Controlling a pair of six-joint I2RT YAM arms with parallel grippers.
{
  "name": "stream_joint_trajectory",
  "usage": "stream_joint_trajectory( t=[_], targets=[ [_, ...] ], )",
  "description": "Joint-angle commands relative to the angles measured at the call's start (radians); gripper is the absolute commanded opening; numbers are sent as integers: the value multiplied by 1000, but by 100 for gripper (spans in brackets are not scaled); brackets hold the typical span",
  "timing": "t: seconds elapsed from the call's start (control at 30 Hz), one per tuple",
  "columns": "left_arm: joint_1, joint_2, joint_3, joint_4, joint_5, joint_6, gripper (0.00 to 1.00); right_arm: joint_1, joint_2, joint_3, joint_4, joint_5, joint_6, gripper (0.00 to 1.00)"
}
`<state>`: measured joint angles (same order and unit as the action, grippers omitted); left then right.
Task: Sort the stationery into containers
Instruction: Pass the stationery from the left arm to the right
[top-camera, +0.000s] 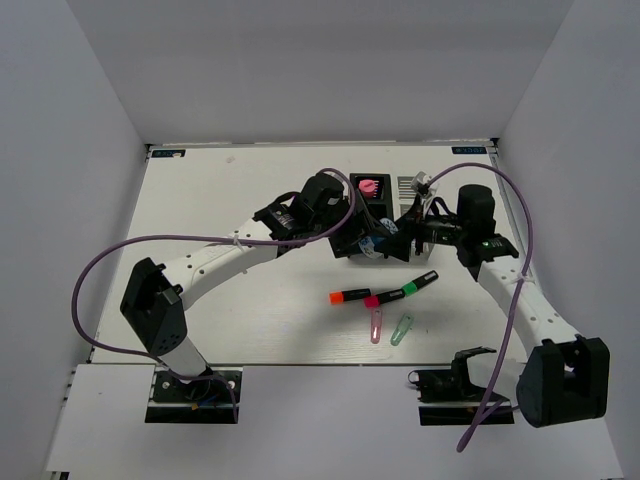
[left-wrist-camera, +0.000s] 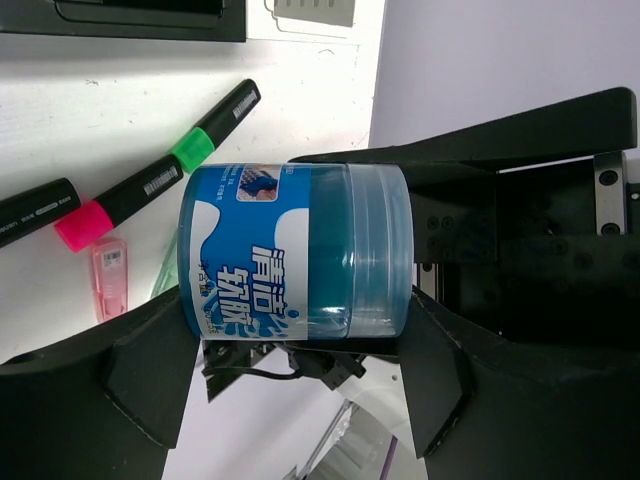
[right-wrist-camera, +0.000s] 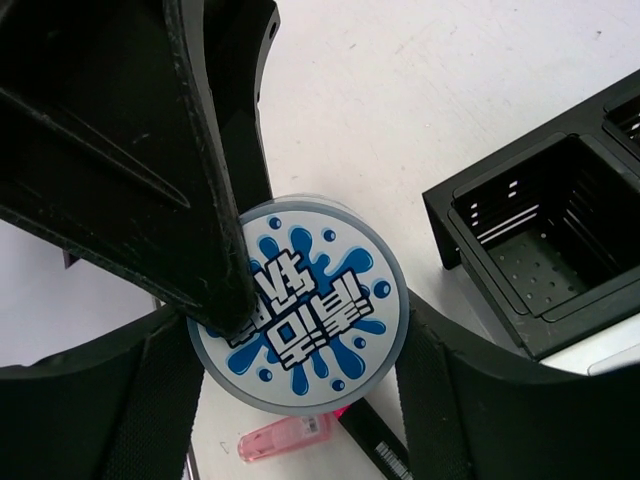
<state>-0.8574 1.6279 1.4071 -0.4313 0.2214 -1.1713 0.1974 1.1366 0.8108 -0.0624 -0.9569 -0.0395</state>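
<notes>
The blue-white tub (top-camera: 373, 246) hangs above the table in front of the containers (top-camera: 369, 176). My left gripper (top-camera: 366, 243) is shut on its two flat ends (left-wrist-camera: 290, 250). My right gripper (top-camera: 386, 245) is shut on its round sides (right-wrist-camera: 300, 300). Markers with orange (top-camera: 350, 296), pink (top-camera: 385, 298) and green (top-camera: 420, 282) caps lie on the table in front. A pink capsule (top-camera: 376, 325) and a green capsule (top-camera: 402, 329) lie nearer still. The left gripper's finger (right-wrist-camera: 200, 200) crosses the tub's face in the right wrist view.
The far black compartment holds something pink (top-camera: 368, 187). An open black compartment (right-wrist-camera: 445, 215) stands just right of the tub in the right wrist view. Purple cables loop over both arms. White walls enclose the table on three sides.
</notes>
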Motion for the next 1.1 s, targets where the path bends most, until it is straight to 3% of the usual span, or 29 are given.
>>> stream_joint_trajectory(
  t=[0.0,0.07,0.13,0.17,0.2,0.3,0.33,0.37,0.43,0.47,0.6,0.77,1.07],
  targets=[
    [-12,-54,21,58,41,-11,0,2,17,36,85,-39,72,63],
    [-12,-56,15,55,39,-13,0,0,18,27,104,-54,76,53],
    [-12,-57,12,59,42,-11,0,4,12,19,124,-66,95,34],
    [-12,-56,12,63,42,-10,0,2,9,13,127,-69,92,23],
    [-12,-56,13,56,42,-10,0,4,11,13,128,-71,95,0],
    [-9,-54,18,52,42,-1,2,4,9,7,121,-72,92,0],
    [-6,-56,16,48,44,1,7,1,6,8,121,-69,89,0],
    [-8,-54,16,48,44,7,27,0,3,11,116,-69,87,0],
    [-2,-54,12,46,49,12,47,1,0,13,111,-51,86,0],
    [-2,-54,6,46,50,15,62,4,-1,14,105,-49,84,0],
    [3,-60,7,20,32,36,85,2,12,51,64,-8,67,0],
    [21,-72,18,-33,-2,55,100,2,52,128,-22,26,46,0],
    [95,-106,121,-257,-151,170,100,4,109,218,-100,127,-31,0]
  ],
)
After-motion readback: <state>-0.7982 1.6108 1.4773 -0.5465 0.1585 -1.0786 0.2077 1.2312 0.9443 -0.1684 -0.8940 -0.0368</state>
